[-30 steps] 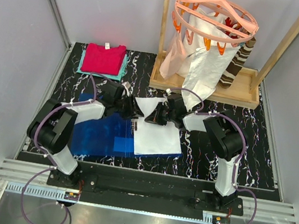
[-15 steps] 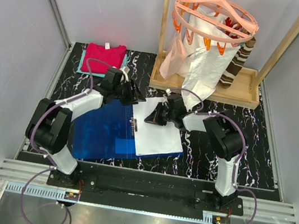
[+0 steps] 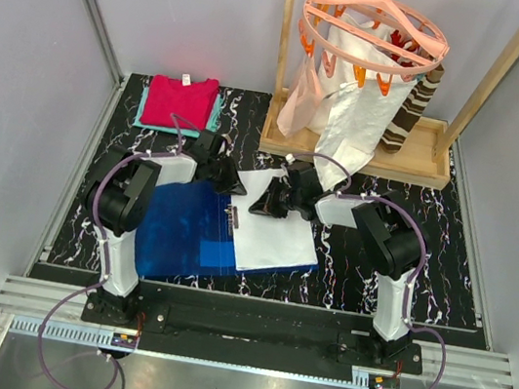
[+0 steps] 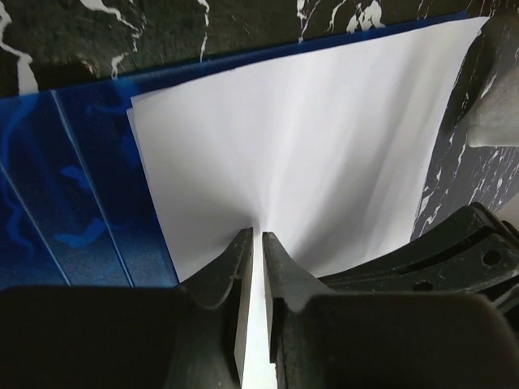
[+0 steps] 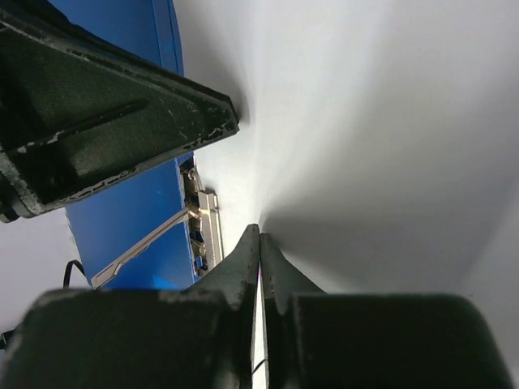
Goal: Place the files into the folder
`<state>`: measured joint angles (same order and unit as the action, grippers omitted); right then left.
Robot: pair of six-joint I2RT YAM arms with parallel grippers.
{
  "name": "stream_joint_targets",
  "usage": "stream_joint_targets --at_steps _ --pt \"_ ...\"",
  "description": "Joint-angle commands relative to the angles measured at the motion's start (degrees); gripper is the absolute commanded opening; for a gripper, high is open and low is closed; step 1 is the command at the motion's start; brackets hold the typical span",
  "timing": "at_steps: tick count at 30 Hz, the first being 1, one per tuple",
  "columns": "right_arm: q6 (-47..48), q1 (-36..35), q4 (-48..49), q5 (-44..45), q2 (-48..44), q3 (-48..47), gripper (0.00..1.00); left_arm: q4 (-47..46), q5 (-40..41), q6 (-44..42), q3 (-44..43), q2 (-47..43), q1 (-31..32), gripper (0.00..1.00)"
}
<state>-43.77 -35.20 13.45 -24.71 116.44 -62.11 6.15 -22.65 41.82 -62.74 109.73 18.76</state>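
Note:
The blue folder lies open on the table, its metal clip along the spine. The white files lie on its right half. My left gripper is shut on the far left part of the files. My right gripper is shut on the files just to its right. In the left wrist view, the gripper pinches the files beside the folder. In the right wrist view, the gripper pinches the files near the clip and folder.
Folded red and teal cloths lie at the back left. A wooden rack base at the back right carries a pink peg hanger with white garments hanging near the grippers. The black marbled table shows right of the folder.
My left arm has swung back and its gripper has come onto the files' far left part next to the right gripper. The folder now lies open and flat. The right gripper has barely moved.

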Motion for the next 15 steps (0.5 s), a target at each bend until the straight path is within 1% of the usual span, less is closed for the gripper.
stream_joint_targets --at_steps 1,2,5,8,9,10,13,15 --pt "-0.61 -1.54 -1.24 -0.34 -1.31 -2.93 0.06 -2.55 1.21 -1.92 0.25 0.21 -0.48 0.13" --pt "-0.70 -1.71 -1.41 -0.34 -1.48 -3.19 0.06 -2.29 1.21 -2.01 0.16 1.26 -0.48 0.12" --pt "-1.58 -2.50 -3.69 0.97 -3.05 -4.25 0.14 -3.07 0.86 -1.57 1.12 2.41 -0.40 0.06" --pt "-3.25 -2.94 -7.11 3.52 -6.12 -5.04 0.37 -3.69 0.86 -1.57 2.27 2.24 -0.48 0.05" --pt "-5.25 -3.12 -9.74 5.01 -7.01 -5.56 0.44 -3.69 0.94 -1.57 2.53 2.07 -0.48 0.05" --pt "-6.41 -3.29 -10.54 5.28 -7.80 -5.48 0.54 -3.60 0.86 -1.66 2.62 1.98 -0.48 0.05" --pt "-12.29 -3.65 -11.78 5.81 -10.70 -4.26 0.66 -3.52 0.95 -1.92 2.80 1.54 -0.48 0.04" --pt "-17.21 -3.82 -11.70 6.16 -12.64 -2.68 0.67 -3.43 0.95 -2.01 2.80 1.36 -0.40 0.03"
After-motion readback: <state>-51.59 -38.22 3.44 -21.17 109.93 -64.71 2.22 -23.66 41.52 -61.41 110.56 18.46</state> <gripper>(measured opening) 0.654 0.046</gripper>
